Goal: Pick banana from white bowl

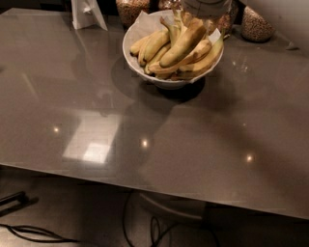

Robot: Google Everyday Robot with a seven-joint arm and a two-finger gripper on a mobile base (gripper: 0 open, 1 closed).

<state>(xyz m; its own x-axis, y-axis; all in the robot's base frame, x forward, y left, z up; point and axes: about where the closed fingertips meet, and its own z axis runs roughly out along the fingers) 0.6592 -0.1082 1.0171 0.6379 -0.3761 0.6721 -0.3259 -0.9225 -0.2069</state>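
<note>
The white bowl point(145, 72) stands at the back middle of the grey table point(145, 144), lined with white paper and filled with several yellow bananas. The banana point(181, 44), the longest and thickest one, lies on top of the pile, slanting up from lower left to upper right. Its upper end reaches right under my gripper point(200, 13). The gripper hangs at the top edge of the camera view, above the far rim of the bowl, and is mostly cut off by the frame. Whether it touches the banana is not visible.
Glass jars of grain stand behind the bowl at the left point(131, 8) and the right point(256, 25). A white stand point(88, 13) is at the back left. My white arm point(289, 14) fills the top right corner. Cables point(145, 226) lie on the floor below the table's front edge.
</note>
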